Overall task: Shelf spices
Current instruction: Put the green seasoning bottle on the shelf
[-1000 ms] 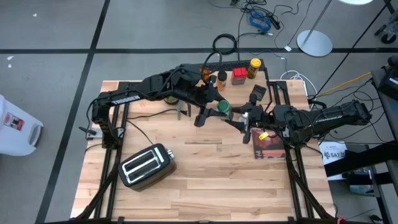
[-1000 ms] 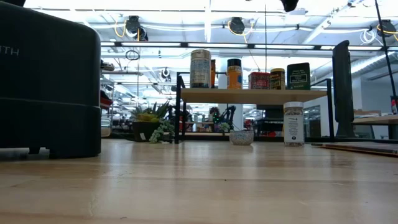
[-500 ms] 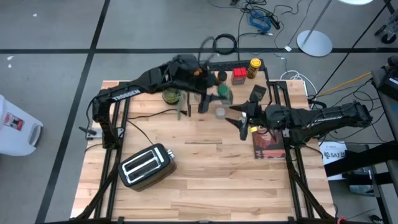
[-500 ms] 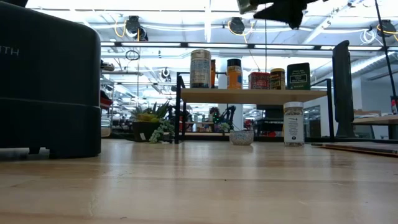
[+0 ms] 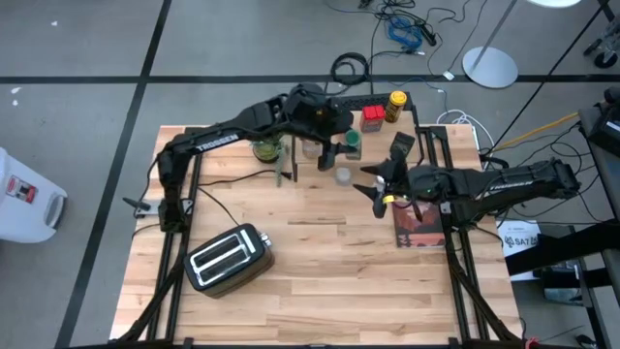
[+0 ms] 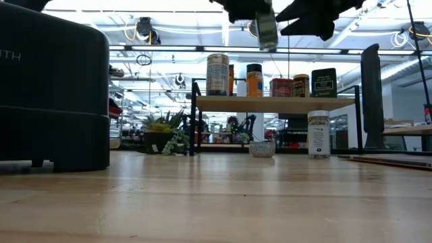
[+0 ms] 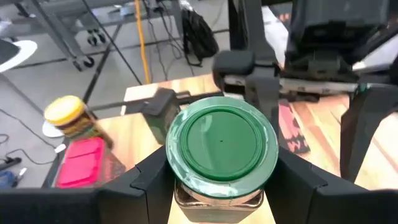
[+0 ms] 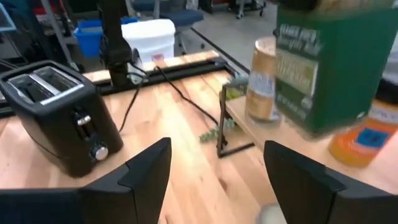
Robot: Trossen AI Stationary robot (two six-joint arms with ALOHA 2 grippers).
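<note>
**Green-lidded jar clamped in left gripper, up over the shelf**

Green round lid, smooth plastic, on a clear-walled jar (image 7: 221, 149). The jar's contents can't be made out. The left gripper (image 7: 217, 177) has both dark fingers pressed against the jar's sides, jar upright. In the high view the left gripper (image 5: 341, 143) sits at the front edge of the shelf (image 5: 373, 100); the low view shows the jar (image 6: 267, 32) hanging above the shelf's wood top (image 6: 277, 103), not touching it.

Shelf: light wood slab on thin black metal legs. Standing on it in the low view: a tall grey-labelled cylinder (image 6: 217, 74), an orange-labelled bottle with a dark cap (image 6: 254, 79), a red tin (image 6: 281, 87) and a dark green rectangular tin (image 6: 324, 82). From above there is also a yellow-capped jar (image 5: 395, 105) at the shelf's right end, beside a red tin (image 5: 372, 118).

On the tabletop (image 5: 320, 281), just in front of the shelf: a white-capped clear shaker (image 6: 318, 133) with speckled contents.

Right gripper (image 5: 380, 189) hovers over bare table, right of centre and just in front of the shelf, fingers spread, holding nothing. Its wrist view shows the two dark fingers (image 8: 146, 171) apart, with a big green-labelled container (image 8: 329, 68) close up.

Toaster (image 5: 229, 256), black and silver with two slots, stands at front left.
</note>
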